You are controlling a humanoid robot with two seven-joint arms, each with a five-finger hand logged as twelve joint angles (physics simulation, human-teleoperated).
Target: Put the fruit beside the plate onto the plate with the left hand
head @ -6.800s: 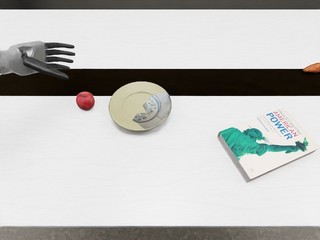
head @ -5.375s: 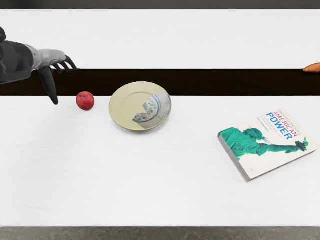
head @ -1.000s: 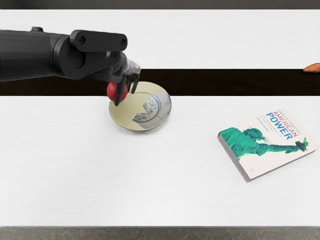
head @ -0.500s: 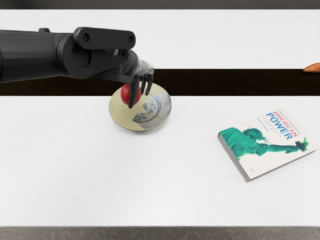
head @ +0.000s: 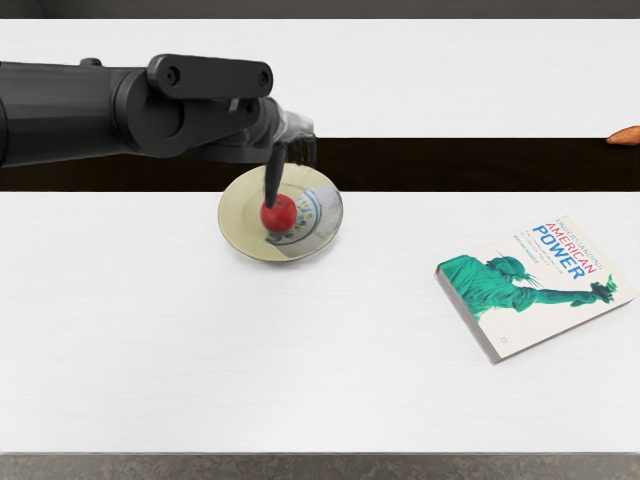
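The red apple lies on the pale round plate, near its middle. My left hand hovers over the plate's far rim, its dark arm coming in from the left edge. The fingers have spread and lifted off the fruit. One finger still points down at the apple's top, and I cannot tell whether it touches. The hand is open and holds nothing. The right arm is out of view.
A book with a green Statue of Liberty cover lies at the right of the table. An orange object peeks in at the right edge. A dark gap runs across the table behind the plate.
The hand carried the apple rightward from the table left of the plate to over its middle, then let go. The apple has dropped onto the plate and the fingers have opened.
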